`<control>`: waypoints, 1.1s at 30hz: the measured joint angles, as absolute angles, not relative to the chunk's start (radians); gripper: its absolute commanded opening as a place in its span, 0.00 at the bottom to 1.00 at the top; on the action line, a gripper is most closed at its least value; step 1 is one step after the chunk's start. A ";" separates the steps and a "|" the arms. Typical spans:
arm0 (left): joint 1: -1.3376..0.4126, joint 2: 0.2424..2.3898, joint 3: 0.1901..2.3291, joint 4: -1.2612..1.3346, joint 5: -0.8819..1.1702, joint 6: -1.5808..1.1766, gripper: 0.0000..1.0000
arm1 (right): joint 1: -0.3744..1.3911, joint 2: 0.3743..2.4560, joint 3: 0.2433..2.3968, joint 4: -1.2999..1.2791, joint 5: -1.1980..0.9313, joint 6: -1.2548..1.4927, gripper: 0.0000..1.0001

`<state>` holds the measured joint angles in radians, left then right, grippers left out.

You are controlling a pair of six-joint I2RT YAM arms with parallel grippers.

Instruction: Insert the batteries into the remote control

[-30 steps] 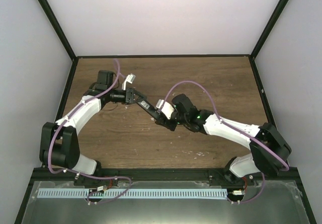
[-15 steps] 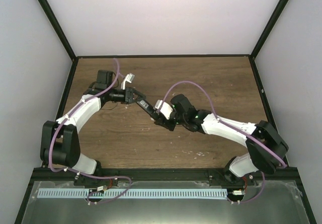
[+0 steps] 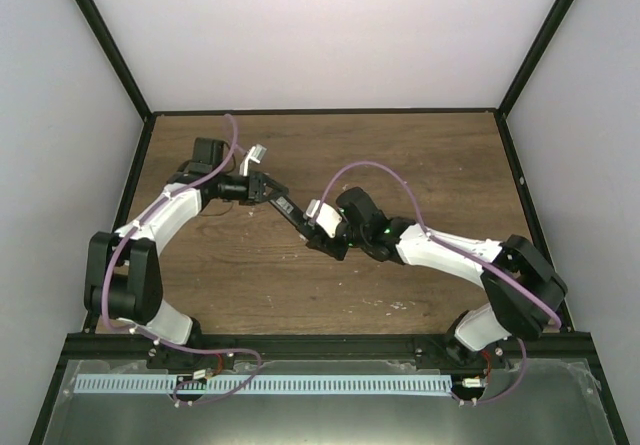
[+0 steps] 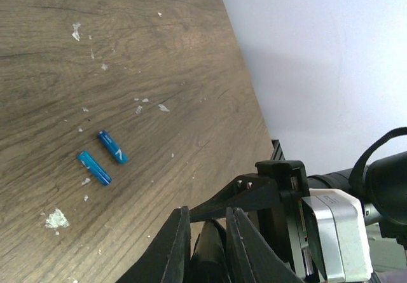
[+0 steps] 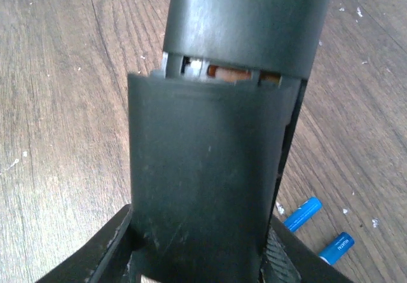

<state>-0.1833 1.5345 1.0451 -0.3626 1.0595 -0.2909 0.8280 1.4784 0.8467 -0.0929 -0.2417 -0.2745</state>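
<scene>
The black remote control (image 3: 293, 213) is held off the table between both grippers. My left gripper (image 3: 270, 193) is shut on its far end; in the left wrist view (image 4: 206, 216) the remote's edge (image 4: 210, 254) sits between the fingers. My right gripper (image 3: 322, 233) is shut on its near end. In the right wrist view (image 5: 200, 226) the remote (image 5: 241, 16) fills the frame, its back panel (image 5: 203, 168) slid down a little with copper contacts (image 5: 226, 74) showing in the gap. Two blue batteries (image 4: 112, 147) (image 4: 94, 168) lie side by side on the wood, also in the right wrist view (image 5: 303, 213) (image 5: 335, 247).
Small white specks (image 4: 56, 218) are scattered on the brown tabletop (image 3: 400, 155). Pale walls with black frame posts (image 3: 525, 60) enclose the table on three sides. A metal tray with a white slotted strip (image 3: 260, 385) runs below the arm bases.
Both grippers still hold the remote. The right arm has edged slightly left and the left arm's elbow has drawn in a little; the remote has barely shifted.
</scene>
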 measured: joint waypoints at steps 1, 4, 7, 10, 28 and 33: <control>-0.179 1.536 1.046 -0.363 1.058 -0.291 0.00 | 0.828 1.480 0.847 -0.094 -0.241 -0.277 0.38; -0.159 1.539 1.063 -0.360 1.033 -0.290 0.00 | 0.828 1.483 0.844 -0.144 -0.242 -0.290 0.38; -0.116 1.551 1.109 -0.329 0.996 -0.282 0.00 | 0.834 1.500 0.829 -0.210 -0.242 -0.300 0.38; -0.107 1.557 1.122 -0.320 0.985 -0.279 0.00 | 0.835 1.508 0.820 -0.247 -0.241 -0.303 0.38; -0.105 1.576 1.121 -0.326 0.956 -0.250 0.00 | 0.835 1.456 0.800 -0.253 -0.154 -0.288 0.67; -0.105 1.576 1.082 -0.313 0.982 -0.252 0.00 | 0.835 1.446 0.802 -0.244 -0.167 -0.284 0.76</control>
<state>-0.1051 1.5757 1.0821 -0.3130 0.9817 -0.2523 0.8349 1.4460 0.8017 -0.2443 -0.1665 -0.2836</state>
